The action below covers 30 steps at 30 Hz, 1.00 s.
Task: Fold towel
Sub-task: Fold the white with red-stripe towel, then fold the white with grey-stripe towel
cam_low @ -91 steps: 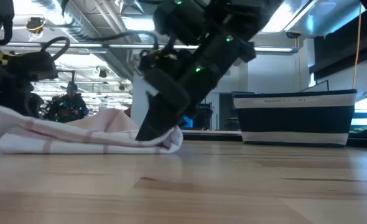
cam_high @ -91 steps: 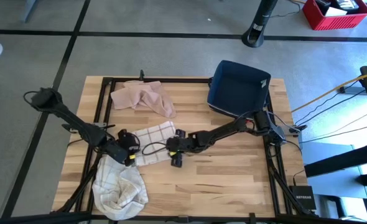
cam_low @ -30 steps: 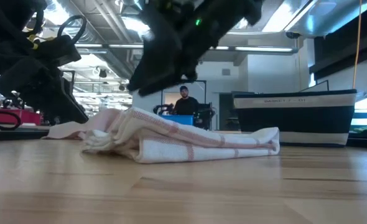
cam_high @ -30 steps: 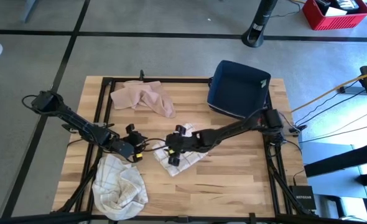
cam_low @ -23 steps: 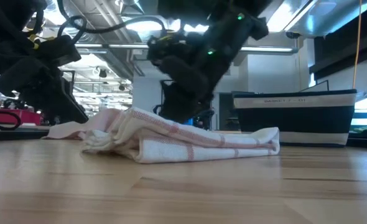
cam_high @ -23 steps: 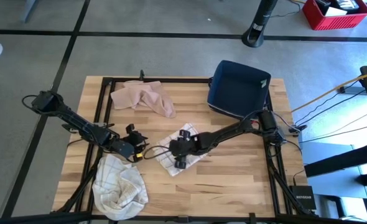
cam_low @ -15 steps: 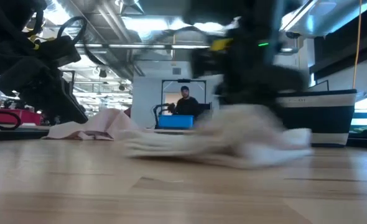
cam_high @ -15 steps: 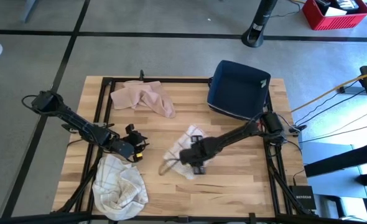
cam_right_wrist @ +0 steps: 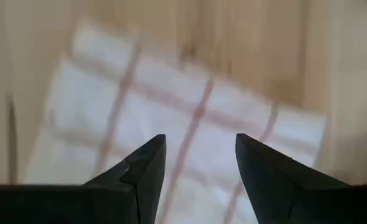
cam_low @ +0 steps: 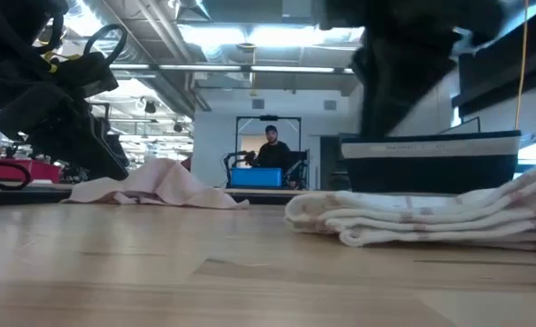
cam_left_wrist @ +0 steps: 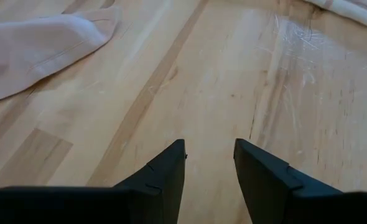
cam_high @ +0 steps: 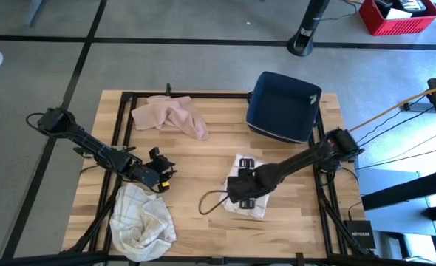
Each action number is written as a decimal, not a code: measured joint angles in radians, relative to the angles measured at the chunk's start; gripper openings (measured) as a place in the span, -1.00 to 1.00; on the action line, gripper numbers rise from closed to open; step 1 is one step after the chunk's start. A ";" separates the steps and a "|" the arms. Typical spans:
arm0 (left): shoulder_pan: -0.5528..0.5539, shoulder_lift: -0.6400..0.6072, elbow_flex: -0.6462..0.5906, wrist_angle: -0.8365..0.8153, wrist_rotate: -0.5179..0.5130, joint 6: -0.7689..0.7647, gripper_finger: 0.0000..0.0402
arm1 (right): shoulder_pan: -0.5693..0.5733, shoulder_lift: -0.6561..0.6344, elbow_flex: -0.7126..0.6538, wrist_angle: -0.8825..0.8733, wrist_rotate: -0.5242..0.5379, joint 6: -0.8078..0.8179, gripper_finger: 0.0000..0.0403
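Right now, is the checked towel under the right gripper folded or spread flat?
Folded. The checked towel is a small compact rectangle, and the low view shows stacked layers. The right gripper hangs open above it.

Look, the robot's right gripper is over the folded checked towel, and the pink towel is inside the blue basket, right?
Not quite. In the high view the pink towel lies on the table, left of the blue basket, not inside it. The right gripper is indeed over the folded checked towel.
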 joint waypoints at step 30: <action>0.027 0.000 0.011 0.023 0.001 0.007 -0.35 | 0.074 -0.212 -0.390 -0.202 -0.024 0.085 -0.02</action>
